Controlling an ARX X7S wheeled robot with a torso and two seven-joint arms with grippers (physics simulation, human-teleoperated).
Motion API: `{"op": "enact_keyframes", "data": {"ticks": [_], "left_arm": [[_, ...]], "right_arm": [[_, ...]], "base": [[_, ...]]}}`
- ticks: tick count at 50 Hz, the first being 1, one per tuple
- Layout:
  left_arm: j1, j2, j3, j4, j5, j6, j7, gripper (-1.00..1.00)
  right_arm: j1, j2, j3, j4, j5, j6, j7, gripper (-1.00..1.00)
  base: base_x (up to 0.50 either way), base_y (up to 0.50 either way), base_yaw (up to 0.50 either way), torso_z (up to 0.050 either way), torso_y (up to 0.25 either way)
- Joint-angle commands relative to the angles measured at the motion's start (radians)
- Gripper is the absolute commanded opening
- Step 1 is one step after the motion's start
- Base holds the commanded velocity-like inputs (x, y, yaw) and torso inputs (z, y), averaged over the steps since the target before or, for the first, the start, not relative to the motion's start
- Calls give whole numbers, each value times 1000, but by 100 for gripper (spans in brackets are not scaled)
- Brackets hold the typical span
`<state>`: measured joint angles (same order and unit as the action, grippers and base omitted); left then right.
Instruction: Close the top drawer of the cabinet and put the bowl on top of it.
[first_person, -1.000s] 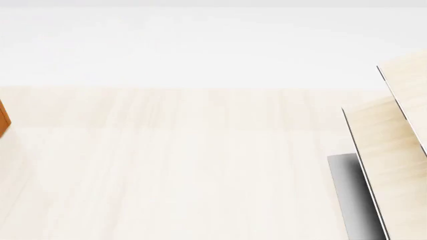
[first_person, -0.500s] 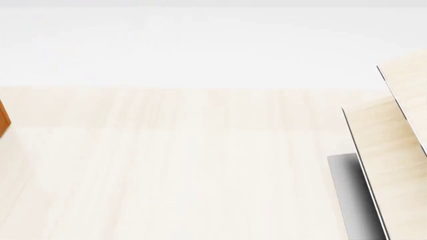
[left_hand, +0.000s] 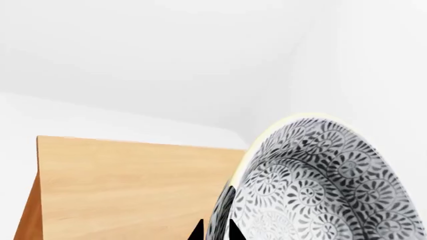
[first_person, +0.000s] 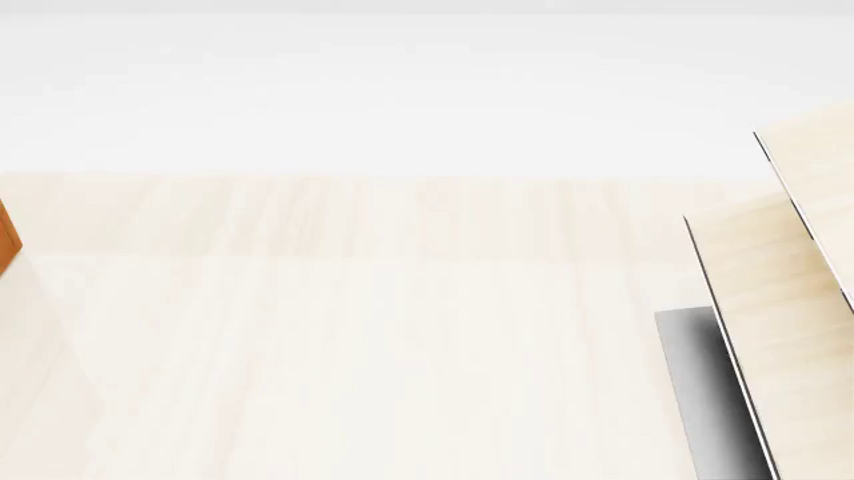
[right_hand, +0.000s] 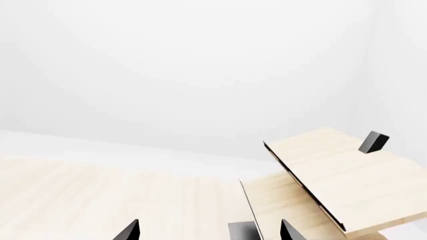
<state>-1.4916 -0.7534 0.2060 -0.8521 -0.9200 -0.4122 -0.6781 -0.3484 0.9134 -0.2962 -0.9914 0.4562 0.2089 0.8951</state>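
While the head view looked down over a pale wooden table (first_person: 374, 350), almost nothing in it differed from the frames half a second and one second before: the slanted pale wood rack (first_person: 787, 300) stood at the right edge on its dark base, and only a sliver of the orange-brown cabinet (first_person: 7, 240) showed at the far left, just where it had been. A faint shadow edge on the table near that left side seemed slightly shifted from the earlier frames. Neither arm appeared in the head view. From the left wrist camera, the left gripper (left_hand: 215, 231) showed its two black fingertips (left_hand: 196, 233) pinching the rim of the bowl (left_hand: 320, 190), white with a fine grey floral pattern, held on edge above the flat top of the cabinet (left_hand: 133, 190). The top drawer could not be seen in any view. From the right wrist camera, the right gripper (right_hand: 210, 231) had its black fingertips (right_hand: 128, 232) set wide apart with nothing between them, pointing toward the rack (right_hand: 333, 175) beyond the table (right_hand: 100, 200).
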Motion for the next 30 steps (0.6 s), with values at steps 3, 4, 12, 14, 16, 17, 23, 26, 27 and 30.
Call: {"op": "enact_keyframes", "data": {"ticks": [3,4,12,14,16,17,23,26,27,30], "left_arm": [[61,-12,-25,30,-8,21,-17,-100],[64,-14,-26,32,-7,22,-19,-100],[82,-24,-31,34,-5,30,-25,-100],[84,-24,-32,28,-4,34,-22,-100],[89,-24,-34,19,-2,42,-18,-100],[91,-24,-35,18,-2,45,-17,-100],[114,-33,-43,17,-2,59,-17,-100],[115,-34,-46,7,-1,68,-13,-100],[114,-33,-46,4,0,69,-12,-100],[117,-35,-47,6,0,69,-14,-100]], "right_arm": [[-8,4,-6,7,-7,-15,2,100],[-10,3,-8,11,-9,-19,0,100],[-2,-1,-19,17,-14,-18,-3,100],[-1,2,-16,11,-8,-14,1,100],[2,0,-21,12,-11,-11,0,100],[3,-1,-23,13,-12,-10,0,100],[1,5,-21,5,-8,-6,7,100],[6,2,-28,9,-12,-5,4,100],[10,2,-28,8,-9,0,5,100],[18,0,-33,8,-7,3,3,100]], "base": [[0,0,0,0,0],[0,0,0,0,0],[0,0,0,0,1],[0,0,0,0,0],[0,0,0,0,0],[0,0,0,0,0],[0,0,0,0,0],[0,0,0,0,0],[0,0,0,0,0],[0,0,0,0,3]]}}
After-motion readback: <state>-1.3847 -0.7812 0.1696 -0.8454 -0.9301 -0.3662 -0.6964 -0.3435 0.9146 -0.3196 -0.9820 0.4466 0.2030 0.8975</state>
